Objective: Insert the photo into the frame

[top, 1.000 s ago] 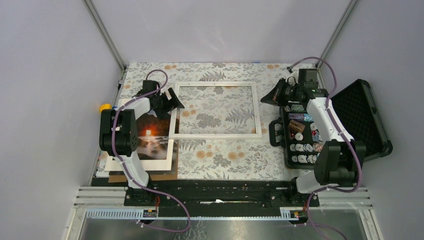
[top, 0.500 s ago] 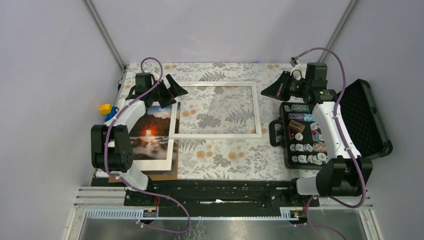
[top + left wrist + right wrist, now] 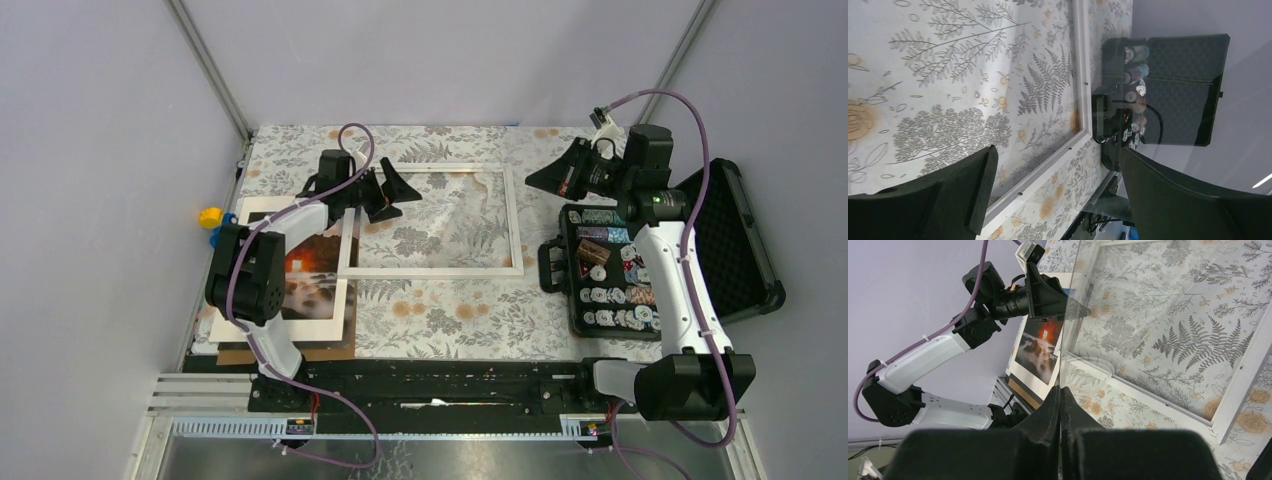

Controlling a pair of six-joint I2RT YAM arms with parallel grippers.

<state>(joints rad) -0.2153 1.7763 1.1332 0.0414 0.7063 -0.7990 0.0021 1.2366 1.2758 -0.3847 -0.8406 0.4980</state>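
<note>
Your left pincer (image 3: 393, 195) hangs spread wide over the frame (image 3: 430, 271); your right pincer (image 3: 533, 181) is clenched. Labels (image 3: 605, 265) in the black case (image 3: 722, 228) are too small to read.

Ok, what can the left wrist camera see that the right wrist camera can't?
Only the left wrist camera sees the open black case of small bits. Only the right wrist camera sees the photo and the left arm. Both see the white frame lying on the flowery tablecloth.
</note>
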